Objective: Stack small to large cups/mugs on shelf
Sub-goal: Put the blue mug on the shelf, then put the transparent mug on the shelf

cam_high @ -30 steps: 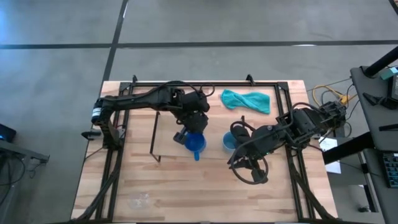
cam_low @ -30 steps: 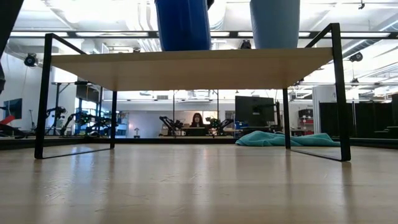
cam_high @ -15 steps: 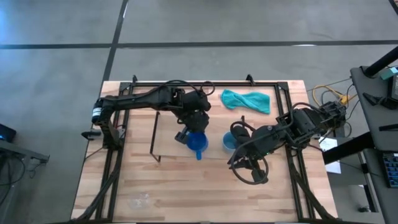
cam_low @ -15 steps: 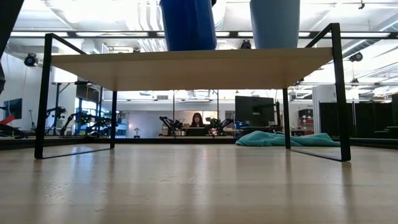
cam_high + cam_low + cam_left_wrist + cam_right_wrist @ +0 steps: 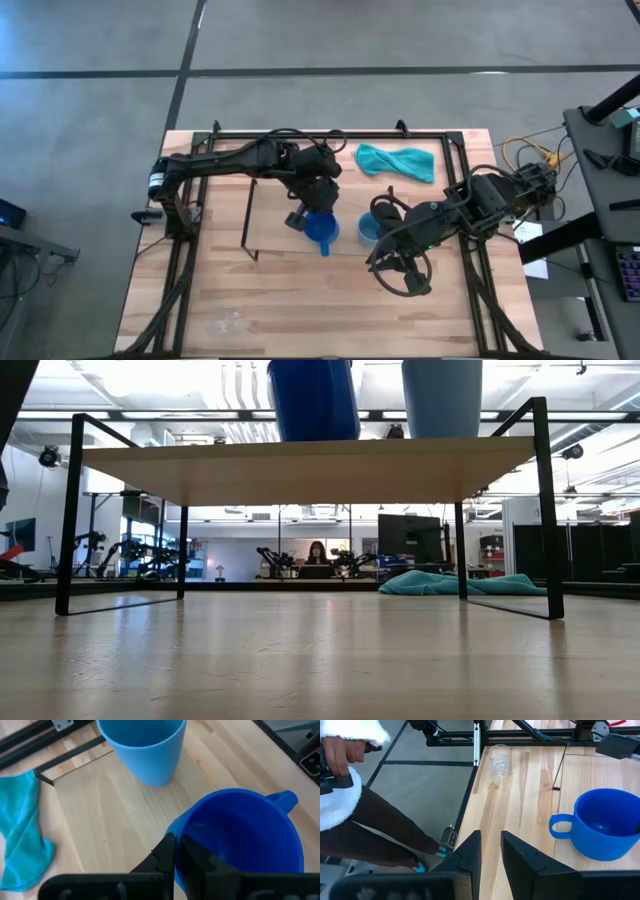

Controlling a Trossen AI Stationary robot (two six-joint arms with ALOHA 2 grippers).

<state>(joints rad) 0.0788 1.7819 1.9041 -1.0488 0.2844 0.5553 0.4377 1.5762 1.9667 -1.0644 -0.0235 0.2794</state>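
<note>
The dark blue handled mug is at the shelf, a light-wood board on black wire legs. My left gripper is shut on it. In the low view the mug's base is level with the board's top. The light blue handleless cup stands upright on the shelf to the mug's right. The clear glass mug stands on the table near the front left. My right gripper is open and empty, above the table nearer than the shelf. My left gripper pinches the dark blue mug's wall at the rim, roughly opposite the handle. One finger is inside the mug and one finger is outside. The fingers come from above. The mug is upright, its base at the shelf's top.
A teal cloth lies on the table at the far right. A large black metal frame runs around the table. A person with a white sleeve stands beyond the table's near edge.
My left gripper has carried the dark blue mug a little toward the table's right edge, along the shelf and closer to the light blue cup. The mug has stayed upright, with its base at the board's top.
</note>
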